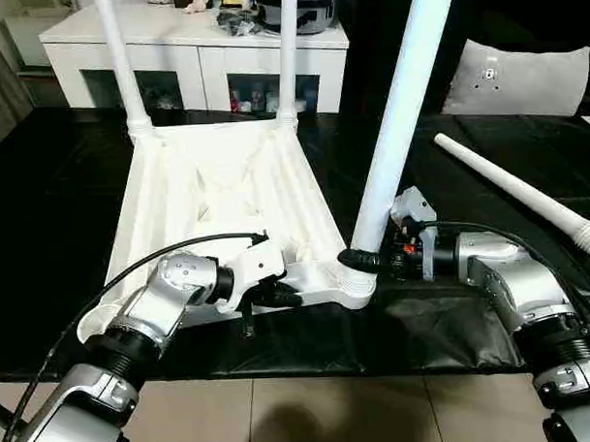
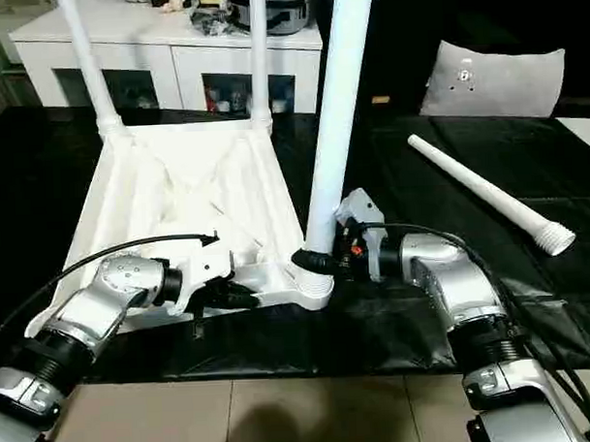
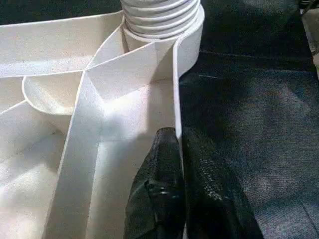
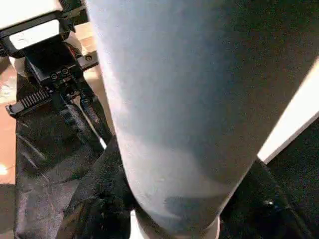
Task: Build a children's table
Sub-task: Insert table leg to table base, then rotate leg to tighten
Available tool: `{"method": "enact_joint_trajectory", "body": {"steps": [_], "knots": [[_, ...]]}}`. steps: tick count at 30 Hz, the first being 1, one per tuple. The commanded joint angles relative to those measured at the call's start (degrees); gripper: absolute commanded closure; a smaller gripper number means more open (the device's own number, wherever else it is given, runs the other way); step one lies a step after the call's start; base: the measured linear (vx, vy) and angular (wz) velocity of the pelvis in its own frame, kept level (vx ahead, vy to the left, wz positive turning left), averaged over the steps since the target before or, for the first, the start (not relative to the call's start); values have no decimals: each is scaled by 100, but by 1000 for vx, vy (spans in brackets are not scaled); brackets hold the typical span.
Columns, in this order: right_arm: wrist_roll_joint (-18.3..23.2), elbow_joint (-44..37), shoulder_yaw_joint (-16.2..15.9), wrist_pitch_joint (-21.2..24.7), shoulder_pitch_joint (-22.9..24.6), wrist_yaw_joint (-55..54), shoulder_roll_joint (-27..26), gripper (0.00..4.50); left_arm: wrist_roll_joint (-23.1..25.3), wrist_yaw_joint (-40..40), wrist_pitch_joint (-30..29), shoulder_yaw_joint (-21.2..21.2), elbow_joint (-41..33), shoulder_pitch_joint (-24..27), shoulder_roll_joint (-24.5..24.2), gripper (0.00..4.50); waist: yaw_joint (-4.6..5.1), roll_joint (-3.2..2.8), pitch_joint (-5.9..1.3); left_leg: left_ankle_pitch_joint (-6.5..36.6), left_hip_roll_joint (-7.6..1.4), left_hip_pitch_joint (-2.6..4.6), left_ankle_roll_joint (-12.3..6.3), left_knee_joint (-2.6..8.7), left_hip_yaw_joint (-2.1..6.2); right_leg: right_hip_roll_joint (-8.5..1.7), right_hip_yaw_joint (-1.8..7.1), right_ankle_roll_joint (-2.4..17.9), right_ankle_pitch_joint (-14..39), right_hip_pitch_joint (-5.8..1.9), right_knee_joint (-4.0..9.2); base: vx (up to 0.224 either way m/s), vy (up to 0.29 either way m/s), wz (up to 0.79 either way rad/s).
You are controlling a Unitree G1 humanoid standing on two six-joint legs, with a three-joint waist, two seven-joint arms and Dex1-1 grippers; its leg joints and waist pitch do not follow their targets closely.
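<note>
The white table top (image 1: 217, 195) lies upside down on the black mat, ribs facing up. Two legs (image 1: 123, 62) (image 1: 288, 47) stand upright in its far corner sockets. A third leg (image 1: 403, 111) rises, slightly tilted, from the near right corner socket (image 1: 351, 289). My right gripper (image 1: 359, 260) is shut on this leg's base, and the leg (image 4: 174, 99) looms close in the right wrist view. My left gripper (image 1: 283, 297) is shut on the top's near rim (image 3: 176, 99), one black finger (image 3: 159, 189) on each side of the thin wall. The fourth leg (image 1: 517, 189) lies loose on the mat to the right.
A white cabinet (image 1: 192, 50) with clutter on it stands behind the mat. A pale grey cushion (image 1: 523, 77) leans at the back right. The black mat (image 1: 444, 322) ends near me, where a tiled floor (image 1: 311, 414) begins.
</note>
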State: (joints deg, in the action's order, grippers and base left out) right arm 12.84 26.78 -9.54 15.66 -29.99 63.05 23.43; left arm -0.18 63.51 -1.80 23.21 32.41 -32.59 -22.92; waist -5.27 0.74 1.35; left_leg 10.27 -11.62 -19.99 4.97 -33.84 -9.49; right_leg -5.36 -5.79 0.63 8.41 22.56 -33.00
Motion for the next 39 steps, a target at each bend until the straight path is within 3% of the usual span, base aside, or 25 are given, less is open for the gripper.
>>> {"method": "enact_joint_trajectory", "body": {"steps": [1,8,11,12,13,14,15,16,17,18,19,20,21,22,23,24,26,27,28,29,30,31,33,36,39], "knots": [[-205,303,-461,306,444,85,-152,262,21,-123,-56,-115,-149,-91,106,450,38,-35,-183,2764,-138,76,-15,517,82,-333,192,382,3523,-97,578,0,0,0],[-438,-116,-68,438,814,-1497,-517,262,-72,-923,-1188,-351,-913,494,318,450,141,-19,-116,3165,-109,132,105,511,128,-320,91,72,4273,-34,689,0,0,0],[-578,-73,294,658,770,-2799,-1002,262,-142,-1529,-1886,-476,-1512,753,710,450,414,-124,-43,4015,-101,336,110,471,216,-208,-384,-243,4544,-48,994,0,20,-3],[-577,19,399,735,693,-3113,-1148,263,-137,-1636,-2029,-451,-1658,770,834,450,452,-273,-47,4822,-458,-139,175,955,439,-233,-160,43,2940,-658,107,1,59,-10],[-567,44,434,759,673,-3186,-1186,263,-132,-1654,-2060,-443,-1691,773,863,450,351,-311,-26,5202,-565,-242,215,1193,414,-199,-10,235,2138,-736,-293,-68,34,-2],[-543,103,514,815,624,-3358,-1277,263,-119,-1696,-2134,-424,-1770,779,932,450,173,-238,-8,5276,-476,-10,172,1291,140,-108,152,422,1696,-437,-391,-50,-47,14],[-485,281,664,862,484,-3715,-1451,263,-43,-1759,-2282,-330,-1949,784,1074,450,339,44,-14,4766,-252,217,99,882,134,-191,254,241,2860,-215,104,-50,-47,14],[-454,624,796,882,228,-4170,-1663,263,128,-1829,-2380,-103,-2137,776,1291,450,396,178,103,2434,322,734,48,-460,29,-632,10,-379,6768,524,1258,23,-81,7],[-455,665,803,885,197,-4216,-1685,263,150,-1838,-2388,-74,-2155,775,1318,450,396,178,103,2434,322,734,48,-460,29,-632,10,-379,6768,524,1258,24,12,-40],[-484,780,781,958,97,-4341,-1751,263,211,-1885,-2439,35,-2205,780,1410,450,495,-105,-1,2599,15,104,89,116,286,-594,-496,-580,5654,-358,949,24,12,-40],[-542,837,746,1044,36,-4405,-1797,263,243,-1943,-2521,112,-2249,787,1455,450,568,-202,-17,3203,-139,-178,174,385,447,-494,-547,-523,4633,-626,585,99,124,-60],[-582,892,730,1105,-18,-4457,-1835,263,264,-1996,-2592,148,-2266,783,1476,450,436,-389,-38,4616,-409,-361,195,885,606,-297,-165,46,2021,-891,-387,68,56,-16],[-606,939,736,1142,-61,-4496,-1854,263,275,-2069,-2643,126,-2270,761,1464,450,425,-341,20,5013,-439,-221,145,997,627,-243,-25,167,1279,-688,-382,68,56,-16],[-622,965,741,1173,-86,-4518,-1859,263,276,-2129,-2673,95,-2272,743,1449,450,385,-48,50,4182,11,378,258,476,360,-446,72,218,3725,-58,535,67,-61,21],[-636,969,739,1180,-92,-4520,-1859,263,278,-2146,-2683,82,-2275,739,1443,450,364,5,130,3703,163,585,229,190,259,-470,-56,-24,5078,203,893,80,-67,15],[-688,983,728,1195,-114,-4525,-1857,263,296,-2191,-2717,42,-2285,727,1412,450,484,25,137,2983,252,521,149,-96,261,-540,-359,-448,6170,121,1105,80,-67,15],[-718,1015,728,1124,-136,-4532,-1846,263,389,-2215,-2721,29,-2264,720,1336,450,616,-147,75,3435,45,200,213,238,435,-499,-637,-587,5439,-323,933,74,43,-28],[-732,1092,728,1040,-180,-4530,-1835,263,528,-2275,-2730,-23,-2222,725,1271,450,496,-299,-63,4067,-319,-227,151,730,674,-392,-69,27,1959,-791,-81,116,76,-34],[-722,1154,729,1005,-214,-4542,-1828,263,591,-2323,-2748,-73,-2201,729,1255,450,472,-277,-23,4221,-309,-28,185,776,637,-393,-37,254,1700,-560,97,108,31,2],[-722,1155,729,1005,-215,-4543,-1828,263,591,-2323,-2748,-73,-2201,729,1255,450,483,-129,2,4007,-176,91,215,656,549,-450,-28,302,2225,-387,345,41,-43,32],[-711,1211,728,986,-246,-4554,-1821,263,609,-2364,-2775,-120,-2195,720,1255,450,417,16,44,2837,132,351,127,296,308,-546,-55,51,4753,-40,801,41,-43,32],[-712,1235,725,963,-260,-4541,-1819,263,607,-2370,-2782,-123,-2195,712,1251,450,423,-3,58,2709,110,313,103,292,338,-581,-86,-17,5073,-85,827,0,0,0],[-729,1265,694,850,-283,-4444,-1804,263,598,-2394,-2790,-113,-2196,692,1229,450,488,-67,-39,2607,-27,-46,197,489,476,-539,-142,-142,4390,-452,661,31,14,-19],[-832,1315,601,724,-328,-4305,-1771,263,583,-2433,-2784,-123,-2169,661,1204,450,463,-85,-38,2453,-111,-12,218,550,432,-484,-7,462,3006,-319,540,0,0,0],[-832,1355,612,700,-342,-4297,-1774,263,596,-2435,-2780,-143,-2153,655,1206,450,454,-62,-53,2270,-112,-64,201,562,401,-480,50,531,2973,-349,494,0,0,0]]}}
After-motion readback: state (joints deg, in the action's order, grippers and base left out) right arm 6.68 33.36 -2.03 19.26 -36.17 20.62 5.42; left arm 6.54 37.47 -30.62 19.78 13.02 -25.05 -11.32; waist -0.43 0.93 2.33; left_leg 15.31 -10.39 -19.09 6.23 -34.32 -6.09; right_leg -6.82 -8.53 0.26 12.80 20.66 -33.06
